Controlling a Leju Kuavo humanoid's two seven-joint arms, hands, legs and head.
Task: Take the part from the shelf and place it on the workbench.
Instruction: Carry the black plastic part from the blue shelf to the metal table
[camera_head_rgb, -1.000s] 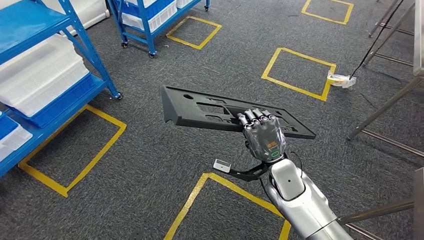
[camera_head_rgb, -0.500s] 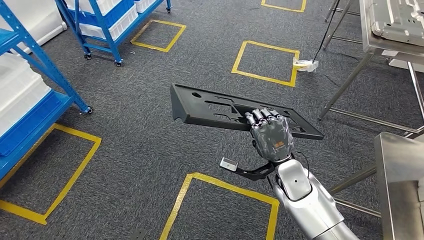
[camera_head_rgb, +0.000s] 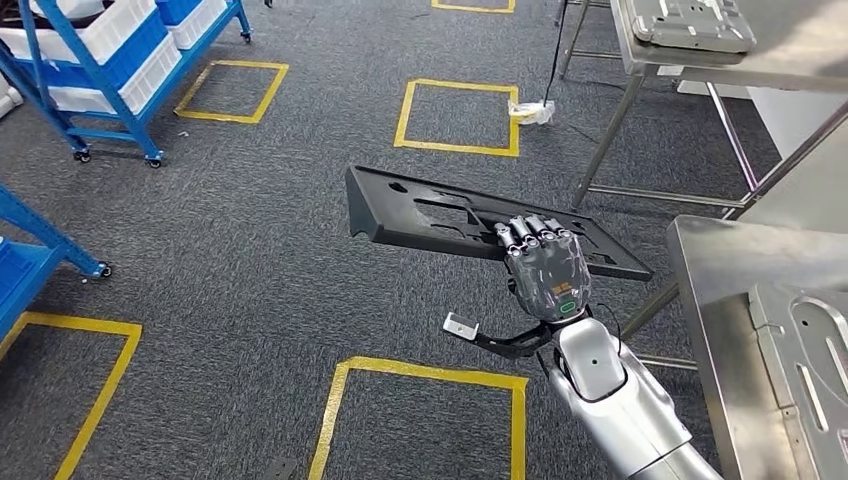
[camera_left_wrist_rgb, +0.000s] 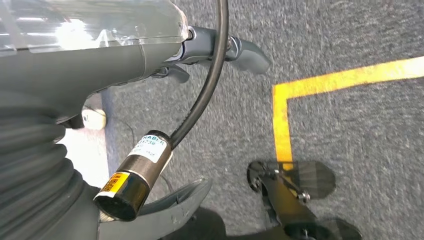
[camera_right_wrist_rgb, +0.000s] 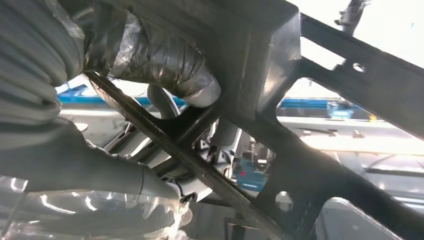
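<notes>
View swung toward bench (camera_head_rgb: 720, 262); part (camera_head_rgb: 430, 215) is gripped by right hand (camera_head_rgb: 545, 265). Should be kept level until over bench.

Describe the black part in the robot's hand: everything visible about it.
The part is a long, flat black panel, plastic by its matte look, with raised edges, rectangular cutouts and small round holes. It is carried roughly level above the carpet, its long axis running from upper left to lower right in the head view. The right hand grips it near its right end, fingers over the top face. Nothing else touches it.
</notes>
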